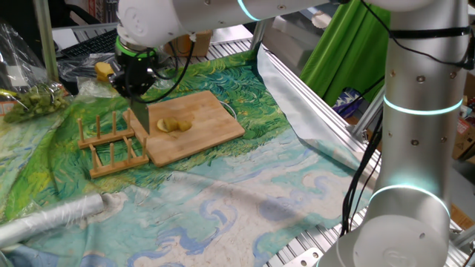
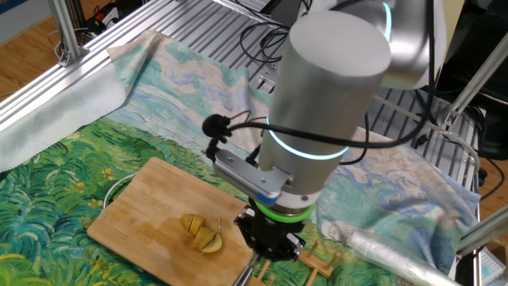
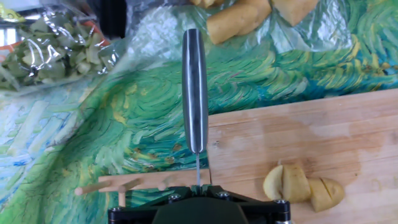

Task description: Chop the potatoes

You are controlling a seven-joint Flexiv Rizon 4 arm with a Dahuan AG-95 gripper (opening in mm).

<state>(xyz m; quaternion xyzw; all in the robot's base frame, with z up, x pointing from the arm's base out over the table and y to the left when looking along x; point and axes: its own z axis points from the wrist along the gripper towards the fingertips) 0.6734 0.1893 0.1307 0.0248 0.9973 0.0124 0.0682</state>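
Claw (image 3: 198, 198) fingertips cut off by hand view's edge.

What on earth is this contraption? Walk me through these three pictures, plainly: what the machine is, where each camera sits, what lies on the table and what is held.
It is one robot arm with a two-finger gripper. Two pictures come from fixed cameras on different sides of the table; the third comes from a camera on the hand, looking along the fingers. A painted cloth covers the table. On it lie a wooden board and a wooden rack beside it. On the board sit the potatoes, pale and already cut into slices. The gripper holds a knife, its blade to the left of the slices. At the table's far edge lie bigger yellow chunks and bagged greens.
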